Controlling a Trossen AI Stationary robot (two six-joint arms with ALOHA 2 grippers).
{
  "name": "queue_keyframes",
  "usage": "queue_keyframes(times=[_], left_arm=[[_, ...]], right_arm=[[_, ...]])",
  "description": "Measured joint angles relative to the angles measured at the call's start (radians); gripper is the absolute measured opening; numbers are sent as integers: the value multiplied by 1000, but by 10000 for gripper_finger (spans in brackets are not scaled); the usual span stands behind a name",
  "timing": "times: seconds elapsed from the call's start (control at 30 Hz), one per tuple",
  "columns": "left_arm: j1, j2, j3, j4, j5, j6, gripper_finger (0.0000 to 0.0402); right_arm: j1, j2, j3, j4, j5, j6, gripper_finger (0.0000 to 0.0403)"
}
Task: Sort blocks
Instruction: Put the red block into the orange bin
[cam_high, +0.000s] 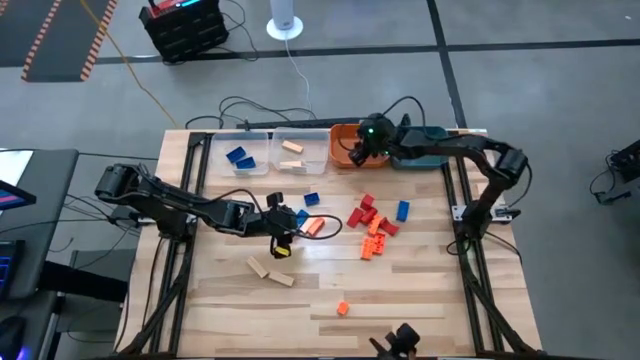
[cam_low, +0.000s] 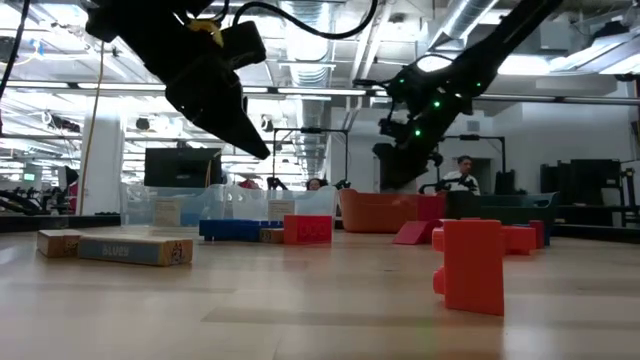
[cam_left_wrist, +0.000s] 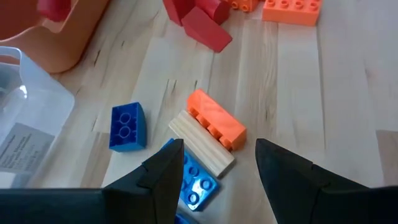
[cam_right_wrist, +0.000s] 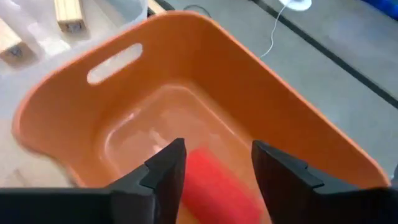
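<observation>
My left gripper (cam_left_wrist: 217, 155) is open and hangs above the table (cam_low: 245, 135) over a small heap: an orange studded block (cam_left_wrist: 214, 118) lying against a tan block (cam_left_wrist: 202, 148) and a blue block (cam_left_wrist: 196, 180). Another blue block (cam_left_wrist: 127, 126) stands beside them. My right gripper (cam_right_wrist: 217, 155) is open over the orange bin (cam_right_wrist: 186, 68) at the far edge (cam_high: 360, 150); a red block (cam_right_wrist: 214, 183) shows below, between its fingers, inside the bin. Red blocks (cam_high: 365, 215), orange blocks (cam_high: 372, 245) and tan blocks (cam_high: 272, 272) lie scattered on the table.
Two clear bins (cam_high: 240, 150) (cam_high: 298, 150) at the far edge hold blue and tan blocks; a teal bin (cam_high: 432, 133) sits right of the orange one. A single orange block (cam_high: 343, 309) lies near the table's near edge. People show in the room behind (cam_low: 462, 175).
</observation>
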Motion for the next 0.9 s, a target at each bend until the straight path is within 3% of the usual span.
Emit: queue_keyframes(times=[0.2,0.33,0.53,0.77,0.9], left_arm=[[3,0,0,0,-7,7,192],[3,0,0,-6,-7,8,192],[3,0,0,-11,-5,6,192],[-8,0,0,-16,0,14,192],[-8,0,0,-15,0,14,192]], right_arm=[[40,-106,10,-89,0,-10,229],[179,-209,-12,-163,-2,-3,229],[397,-328,-188,-184,47,93,229],[568,-469,-475,24,137,260,230],[644,-498,-547,126,237,269,236]])
